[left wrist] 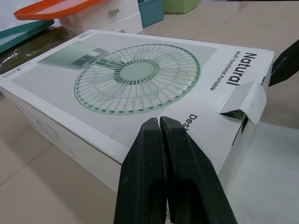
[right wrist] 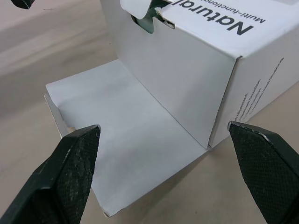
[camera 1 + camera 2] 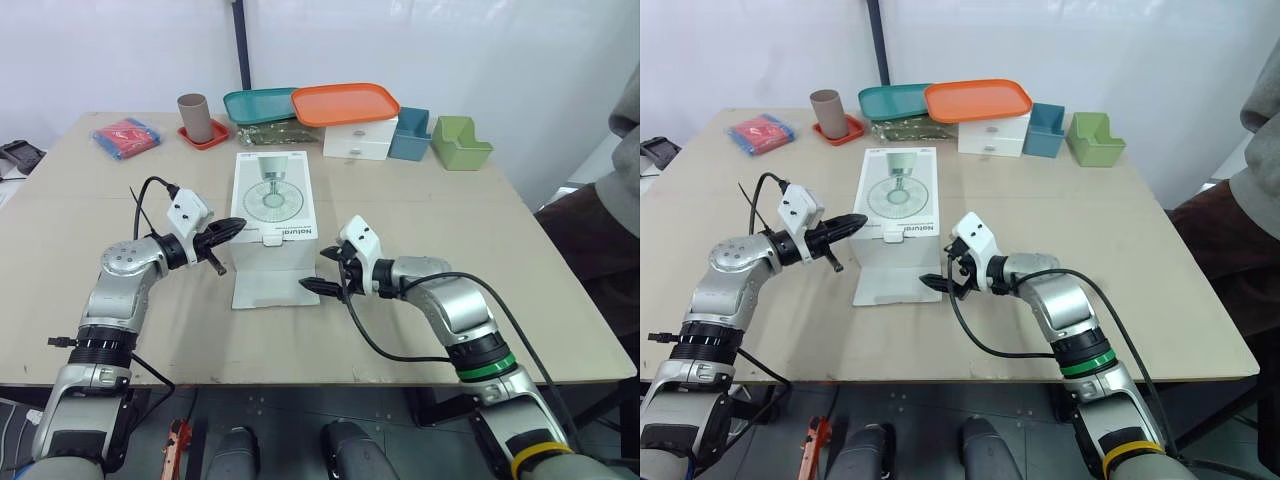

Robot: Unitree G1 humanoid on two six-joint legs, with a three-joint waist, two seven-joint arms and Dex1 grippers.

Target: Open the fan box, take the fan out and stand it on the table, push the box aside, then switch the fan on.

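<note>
Fan box (image 3: 272, 205) mid table (image 3: 500, 300); behind it trays (image 3: 345, 103), drawers (image 3: 358, 140), bins (image 3: 460, 142); cup (image 3: 195, 118) & packet (image 3: 127, 135) back-L

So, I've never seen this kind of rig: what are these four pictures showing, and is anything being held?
It is a two-armed humanoid robot. The two wide pictures come from a stereo camera on its head, looking down over a table; the two close ones come from cameras on its wrists. A fan box lies in the middle, its near end flap folded out on the table. At the back stand an orange tray, a teal tray, white drawers, a blue bin, a green bin and a cup. The left gripper is shut by the box, the right gripper open near the flap. Nothing is held.
</note>
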